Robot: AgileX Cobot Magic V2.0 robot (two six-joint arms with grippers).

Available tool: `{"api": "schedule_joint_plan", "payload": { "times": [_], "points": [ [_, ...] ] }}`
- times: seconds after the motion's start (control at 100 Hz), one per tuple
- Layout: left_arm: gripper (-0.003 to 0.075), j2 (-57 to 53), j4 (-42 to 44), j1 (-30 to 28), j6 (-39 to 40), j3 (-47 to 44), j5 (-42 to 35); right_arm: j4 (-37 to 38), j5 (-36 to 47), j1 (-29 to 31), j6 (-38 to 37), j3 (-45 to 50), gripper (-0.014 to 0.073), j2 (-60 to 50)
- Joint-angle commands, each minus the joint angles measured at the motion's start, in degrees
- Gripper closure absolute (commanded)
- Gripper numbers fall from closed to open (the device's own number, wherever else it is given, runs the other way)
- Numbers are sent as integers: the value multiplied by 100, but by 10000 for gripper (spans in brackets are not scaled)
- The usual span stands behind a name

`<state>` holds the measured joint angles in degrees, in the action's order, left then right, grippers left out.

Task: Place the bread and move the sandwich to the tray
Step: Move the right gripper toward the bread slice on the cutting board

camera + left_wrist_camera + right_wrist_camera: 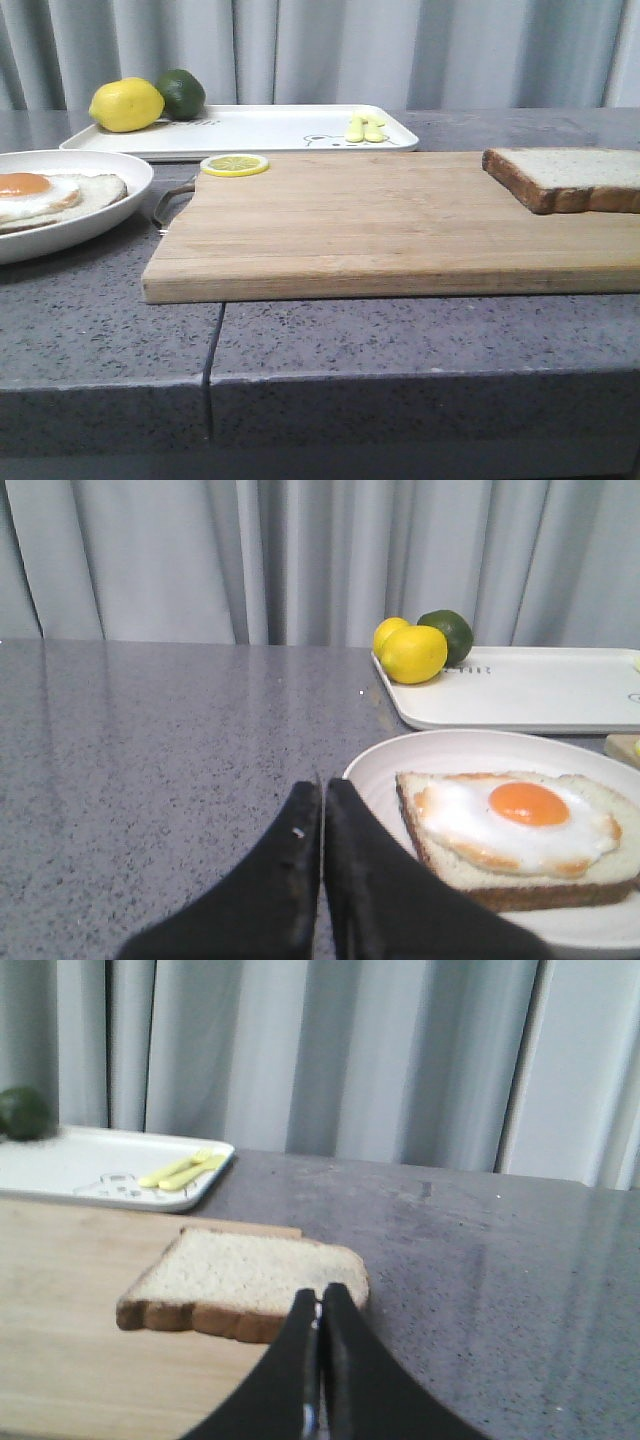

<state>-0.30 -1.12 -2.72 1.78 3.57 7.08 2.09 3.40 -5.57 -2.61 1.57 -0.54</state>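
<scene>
Left wrist view is showing the left gripper [322,810] pressed together, empty, sitting just beside the plate [400,755] with the sandwich [515,835]. The right gripper [320,1305] is likewise pinched closed on nothing, just beside the bread [245,1275] lying at the board's [380,225] right end. Nothing looks started: the bread is waiting, and the tray [260,130] far behind is holding only fruit and cutlery. Neither arm is showing in front view, and the bread is running off its edge.
</scene>
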Motion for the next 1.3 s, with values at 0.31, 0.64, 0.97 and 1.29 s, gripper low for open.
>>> {"api": "schedule_joint_plan", "payload": {
  "times": [0.31, 0.64, 0.97, 1.29],
  "points": [
    [740, 1852, -521, -18, 51, 3187, 2249, -964, -1660, 25, -286, -2233, 659, 669],
    [740, 3521, -1571, -18, -3, 4313, 3694, -964, -3609, 25, -267, -4023, 659, 2492],
    [734, 4059, -1583, -18, -124, 4310, 3817, -1145, -3686, 25, -267, -4224, 659, 3155],
    [329, 4014, -1754, -18, -124, 4316, 3766, -1145, -3675, 25, -267, -4224, 410, 3155]
  ]
}}
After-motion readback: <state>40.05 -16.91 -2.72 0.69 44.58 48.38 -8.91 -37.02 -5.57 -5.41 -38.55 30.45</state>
